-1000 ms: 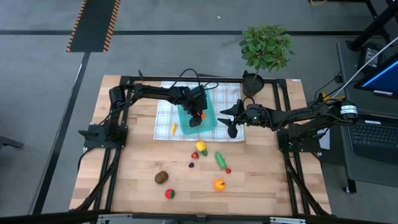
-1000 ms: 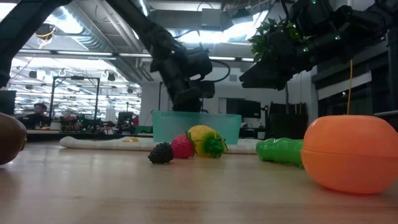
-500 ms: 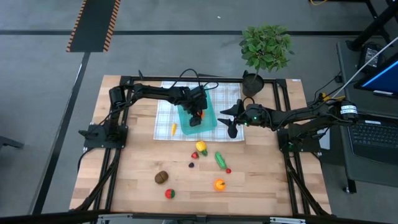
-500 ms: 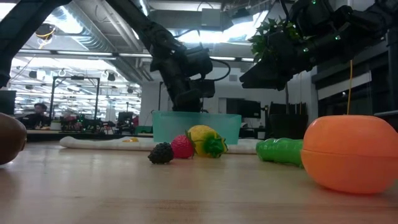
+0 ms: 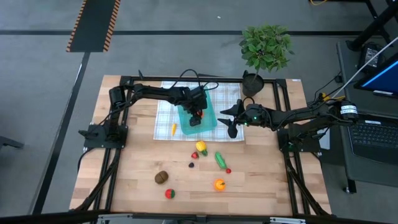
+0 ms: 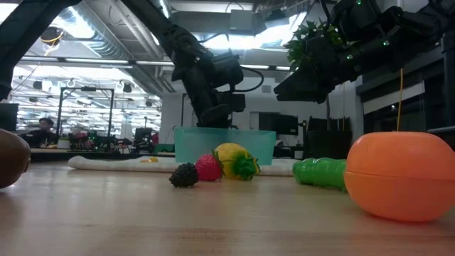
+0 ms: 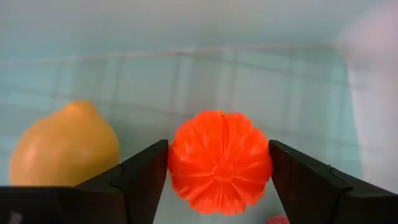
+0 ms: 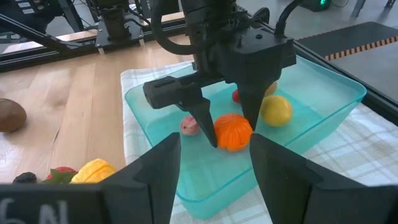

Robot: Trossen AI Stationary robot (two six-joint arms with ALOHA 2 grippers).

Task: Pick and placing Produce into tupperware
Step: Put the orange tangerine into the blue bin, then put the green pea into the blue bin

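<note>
The teal tupperware sits on the checked cloth. My left gripper reaches down into it, shut on a red-orange toy orange, which also shows in the right wrist view. A yellow lemon, a pink piece and a red piece lie on the tupperware's floor. My right gripper hovers open just right of the tupperware. More produce lies on the wood: a yellow fruit, a cucumber, a brown kiwi and an orange. My left gripper pinches the toy orange by its two opposite sides between its fingers. The fingers come from above, pointing down into the tupperware. The orange sits low inside the tupperware, near its floor. Whether it rests on the floor I cannot tell.
A small carrot lies on the checked cloth left of the tupperware. Small berries and a red strawberry lie on the near wood. A potted plant stands at the far right corner, behind my right arm.
My left gripper has stayed put over the tupperware. Nothing has visibly moved.
</note>
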